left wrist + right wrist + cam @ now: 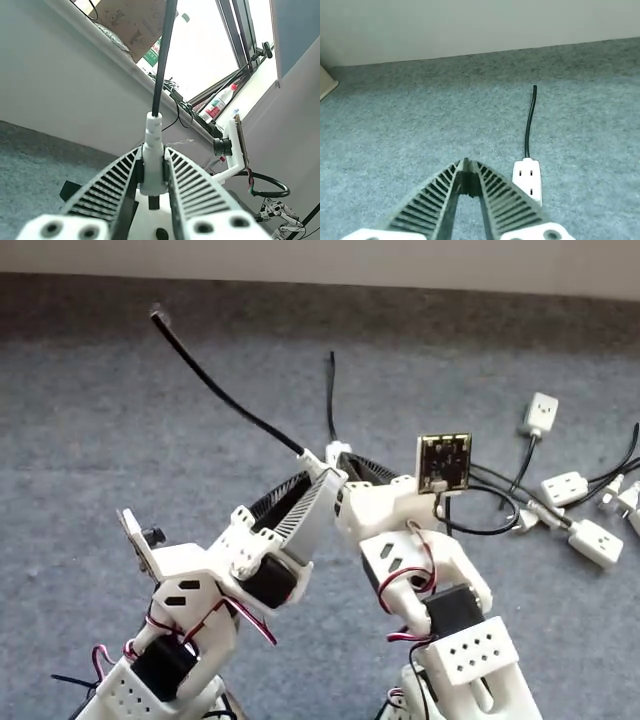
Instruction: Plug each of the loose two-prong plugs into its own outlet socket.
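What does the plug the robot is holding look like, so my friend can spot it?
On the grey carpet, two white arms meet in the middle. The left arm's tool is shut on a white plug. Its long black cord sticks up into the air, while the white sockets nearby lie flat.

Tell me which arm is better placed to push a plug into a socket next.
Left, most likely. The left gripper is shut on a plug. The right gripper is shut with no plug seen in it, beside a socket.
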Robot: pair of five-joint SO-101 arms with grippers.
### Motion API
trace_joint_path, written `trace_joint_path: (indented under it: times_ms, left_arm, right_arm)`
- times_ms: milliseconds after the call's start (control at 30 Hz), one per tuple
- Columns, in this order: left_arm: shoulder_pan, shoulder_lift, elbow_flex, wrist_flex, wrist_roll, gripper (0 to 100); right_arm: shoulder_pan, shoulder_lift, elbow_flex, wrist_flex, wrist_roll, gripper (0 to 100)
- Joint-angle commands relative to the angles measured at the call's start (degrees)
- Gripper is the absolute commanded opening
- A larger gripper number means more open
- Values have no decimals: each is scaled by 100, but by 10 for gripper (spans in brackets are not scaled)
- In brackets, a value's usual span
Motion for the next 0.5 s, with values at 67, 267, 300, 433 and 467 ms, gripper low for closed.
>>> trace_joint_path:
  times_ms: [67,267,300,433,467]
  left_arm:
    - [92,31,48,35,0,6]
    - [75,57,-180,18,-18,6]
    - [75,75,-180,0,-18,6]
    - [-22,66,-40,-492,-519,6]
    - [-22,84,-22,-677,-651,6]
  right_arm:
    - [277,-127,-365,-224,-35,7]
    - [-163,-259,-259,664,-35,7]
    - [-321,-382,-312,857,-26,7]
    - [-884,-1068,-321,1015,545,7]
    - [-1033,-1235,-215,1086,659,7]
